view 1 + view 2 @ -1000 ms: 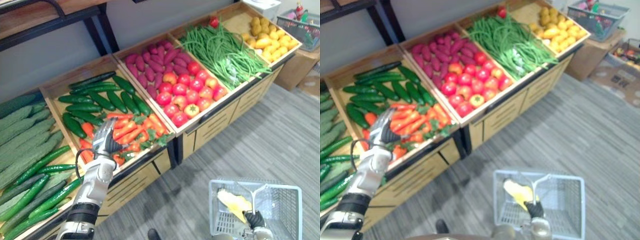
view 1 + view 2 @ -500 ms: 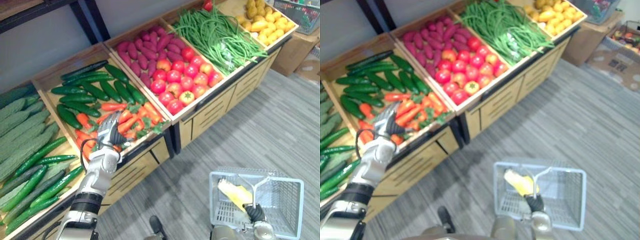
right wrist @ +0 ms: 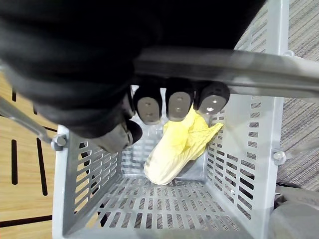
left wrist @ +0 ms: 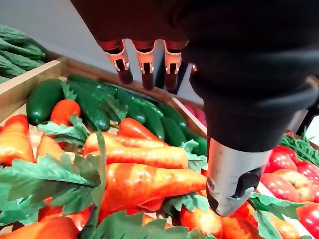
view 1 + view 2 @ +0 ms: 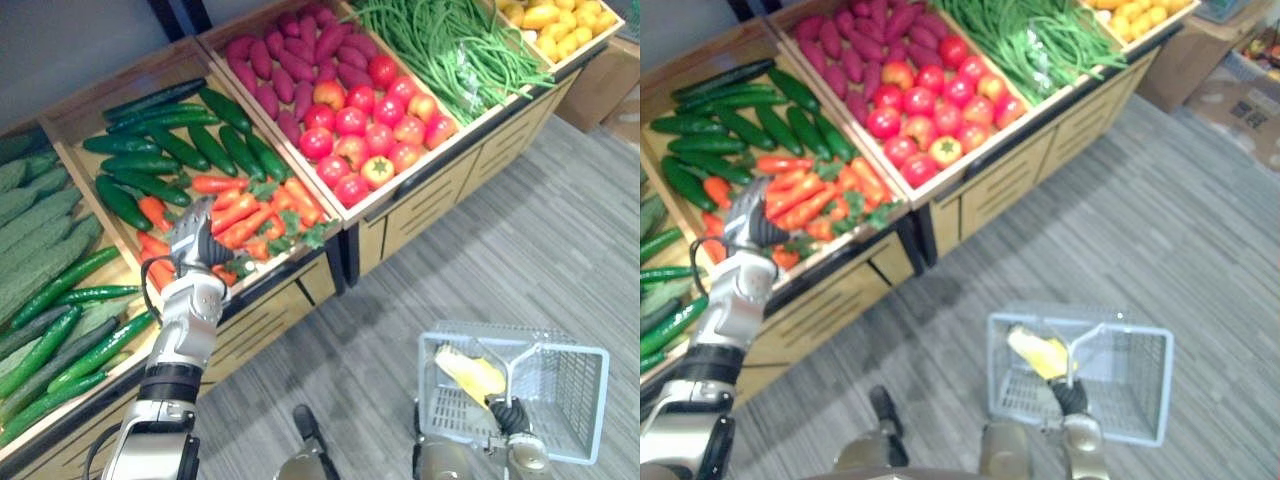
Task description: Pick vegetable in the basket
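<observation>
Fingers (image 4: 144, 64) of my left hand (image 5: 192, 243) are spread wide open, pinching nothing, over the carrots (image 4: 149, 184), with cucumbers (image 5: 160, 150) at their 12 o'clock. They're looking stiff, light and kinda slick, so I'm guessing mid-body, not the floppy leaves. At 4 o'clock my right hand (image 5: 508, 415) is curling round the basket (image 5: 575, 395) handle (image 3: 214, 67). Leaves are hiding most carrot tips.

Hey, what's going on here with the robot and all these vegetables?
The robot is picking vegetables. Its left hand hovers open over the carrots, holding nothing yet. Its right hand is curled round the handle of a grey basket, with one yellow leafy vegetable already inside.
</observation>
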Controlling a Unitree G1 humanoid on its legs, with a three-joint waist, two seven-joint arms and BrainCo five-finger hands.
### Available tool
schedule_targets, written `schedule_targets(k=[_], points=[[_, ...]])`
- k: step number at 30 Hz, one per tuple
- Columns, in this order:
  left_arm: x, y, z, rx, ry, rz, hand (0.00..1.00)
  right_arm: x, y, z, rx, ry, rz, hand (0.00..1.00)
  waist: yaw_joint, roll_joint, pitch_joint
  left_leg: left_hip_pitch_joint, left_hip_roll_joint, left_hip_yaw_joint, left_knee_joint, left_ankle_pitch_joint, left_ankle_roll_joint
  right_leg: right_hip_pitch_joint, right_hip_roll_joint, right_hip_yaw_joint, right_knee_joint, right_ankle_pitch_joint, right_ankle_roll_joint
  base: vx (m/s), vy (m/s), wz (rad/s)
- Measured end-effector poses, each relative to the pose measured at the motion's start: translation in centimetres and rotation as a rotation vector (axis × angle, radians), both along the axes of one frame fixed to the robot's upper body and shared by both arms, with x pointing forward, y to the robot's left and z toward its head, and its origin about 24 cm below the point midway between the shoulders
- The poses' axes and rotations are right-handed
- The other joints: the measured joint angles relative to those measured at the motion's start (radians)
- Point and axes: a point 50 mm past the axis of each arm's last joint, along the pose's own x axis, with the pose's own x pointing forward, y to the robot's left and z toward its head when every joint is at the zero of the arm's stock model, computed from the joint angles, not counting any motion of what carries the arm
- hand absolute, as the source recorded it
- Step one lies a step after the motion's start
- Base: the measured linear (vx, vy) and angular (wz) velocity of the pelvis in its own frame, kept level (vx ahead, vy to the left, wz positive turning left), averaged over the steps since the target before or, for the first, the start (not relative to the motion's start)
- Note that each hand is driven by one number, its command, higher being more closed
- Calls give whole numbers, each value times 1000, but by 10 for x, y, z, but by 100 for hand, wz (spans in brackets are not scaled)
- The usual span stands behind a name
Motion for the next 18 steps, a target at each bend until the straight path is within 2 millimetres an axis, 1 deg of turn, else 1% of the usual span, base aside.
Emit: schedule_targets(k=[3, 9, 12, 18], points=[[1, 3, 4, -9, -14, 14, 0, 1, 0, 1, 0, -5, 0, 100, -1, -3, 16, 1, 1, -1, -3, 1, 1, 0, 1, 2, 2, 1, 0, 0, 0, 0], [5, 3, 9, -12, -28, 16, 0, 2, 0, 2, 0, -12, -2, 100, 18, -11, 26, -18, 3, 1, -4, 4, 0, -25, 4, 6, 9, 1, 1, 17, -2, -1], [6, 2, 12, -12, -36, 14, 0, 8, 1, 4, 1, -28, 1, 100, 18, -19, 38, -28, 4, 0, -1, 8, 0, -35, 5, 5, 11, 1, 1, 48, -8, 1], [10, 1, 19, -15, -50, 23, 0, 13, 0, 8, -3, -50, 4, 100, 19, -23, 59, -42, 6, 3, -1, 10, 0, -51, 6, 9, 15, 1, 0, 19, -2, 0]])
